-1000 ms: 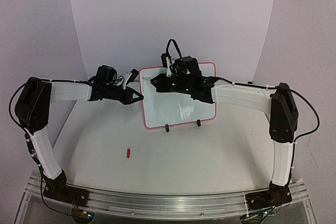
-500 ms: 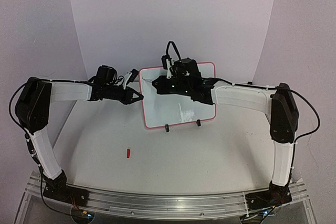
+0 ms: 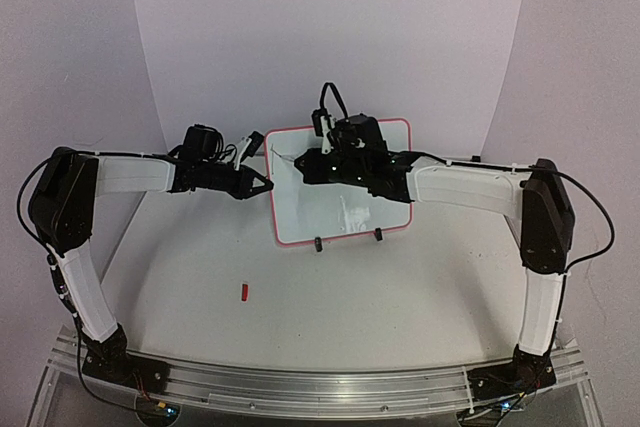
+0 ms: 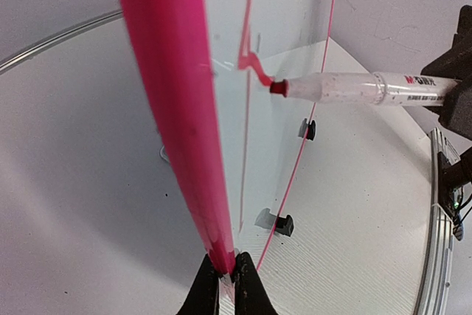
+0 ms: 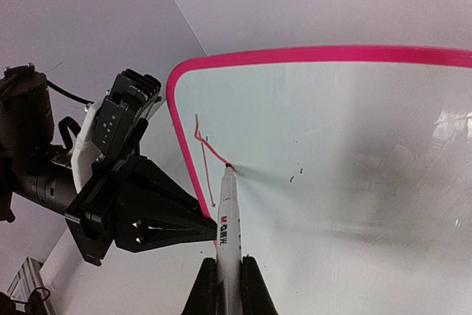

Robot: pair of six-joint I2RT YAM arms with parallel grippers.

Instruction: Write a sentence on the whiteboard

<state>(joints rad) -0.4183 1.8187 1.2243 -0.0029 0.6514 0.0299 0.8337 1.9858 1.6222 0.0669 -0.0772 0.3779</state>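
The gripper (image 4: 227, 274) pinches the pink frame of the whiteboard (image 4: 173, 108), seen edge-on. A marker (image 4: 354, 88) reaches in from the right, its red tip touching the board at the end of a short red stroke (image 4: 251, 60).

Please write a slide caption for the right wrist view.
Right end effector presses a red marker to the whiteboard, while the left end effector clamps its edge.

Right arm (image 3: 460, 187) covers whiteboard (image 3: 320, 215) upper middle from the right; red stroke (image 5: 206, 144) unreadable; marker (image 5: 228, 219) rear cut off.
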